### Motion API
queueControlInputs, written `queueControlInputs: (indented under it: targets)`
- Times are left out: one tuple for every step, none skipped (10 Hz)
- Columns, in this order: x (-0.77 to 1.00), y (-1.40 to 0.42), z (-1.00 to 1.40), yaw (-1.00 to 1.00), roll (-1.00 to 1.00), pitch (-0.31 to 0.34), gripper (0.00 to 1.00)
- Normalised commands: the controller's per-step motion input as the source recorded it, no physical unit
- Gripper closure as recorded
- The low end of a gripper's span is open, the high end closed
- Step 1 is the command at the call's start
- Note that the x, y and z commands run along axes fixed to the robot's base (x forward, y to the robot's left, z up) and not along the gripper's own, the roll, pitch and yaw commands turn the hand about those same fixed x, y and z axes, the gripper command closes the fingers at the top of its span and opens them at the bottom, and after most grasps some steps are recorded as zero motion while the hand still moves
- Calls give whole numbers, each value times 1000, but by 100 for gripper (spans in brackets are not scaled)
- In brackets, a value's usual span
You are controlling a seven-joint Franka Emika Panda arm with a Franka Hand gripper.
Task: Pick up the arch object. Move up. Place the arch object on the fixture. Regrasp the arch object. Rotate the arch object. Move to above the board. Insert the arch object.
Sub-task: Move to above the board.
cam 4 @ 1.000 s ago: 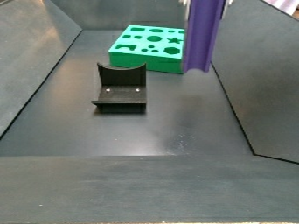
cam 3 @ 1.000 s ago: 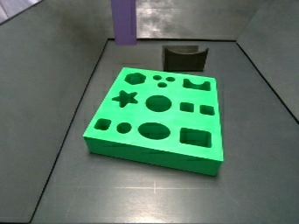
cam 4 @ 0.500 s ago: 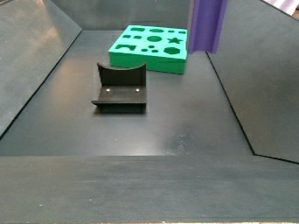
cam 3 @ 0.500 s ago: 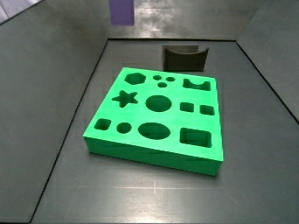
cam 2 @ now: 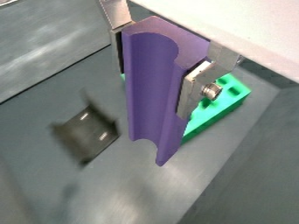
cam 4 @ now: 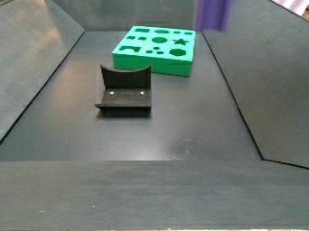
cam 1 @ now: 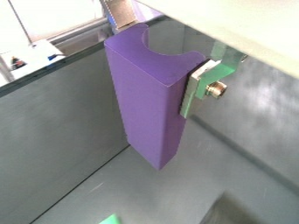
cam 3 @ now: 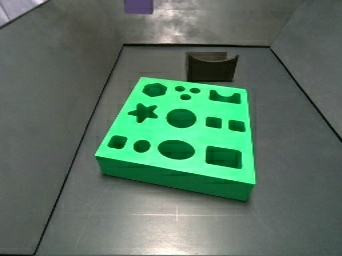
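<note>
- The gripper (cam 1: 162,54) has its two silver fingers closed flat against opposite faces of the arch object (cam 1: 146,101), clamping it near its notched end; both wrist views show this, with one finger (cam 2: 197,84) and its bolt plainly seen on the block's flank.
- The arch object (cam 2: 158,96) is a purple, elongated block that hangs lengthwise from the fingers, its curved notch up between them and its free end pointing down toward the dark floor, well clear of it.
- In both side views only the block's lowest part shows, a purple patch cut off by the upper picture edge (cam 3: 138,5) (cam 4: 214,13); the gripper itself lies out of these pictures.
- In a side view the purple patch sits at about 11 o'clock from the board (cam 3: 177,133), high above the floor.
- The board (cam 4: 154,49) is a bright green slab with star, round, oval, square and arch cut-outs; a corner of it shows behind the held block in a wrist view (cam 2: 222,101).
- The fixture (cam 4: 125,90), a dark bracket on a base plate, stands on the floor apart from the board; in a side view (cam 3: 211,66) it is at roughly 12 o'clock from the board, and it appears blurred in a wrist view (cam 2: 86,131).
</note>
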Motion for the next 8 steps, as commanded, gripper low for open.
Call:
queueControlInputs:
  targets:
    - [256, -1000, 155, -115, -5, 158, 100]
    - [265, -1000, 157, -50, -12, 147, 100]
    - [274, -1000, 156, -7, -1, 137, 100]
    - [284, -1000, 159, 0, -11, 127, 100]
    - [296, -1000, 164, 2, 1, 121, 100]
    - [305, -1000, 163, 9, -3, 120, 100]
    - [327, -1000, 167, 11, 8, 127, 100]
    - [355, -1000, 169, 10, 24, 134, 100]
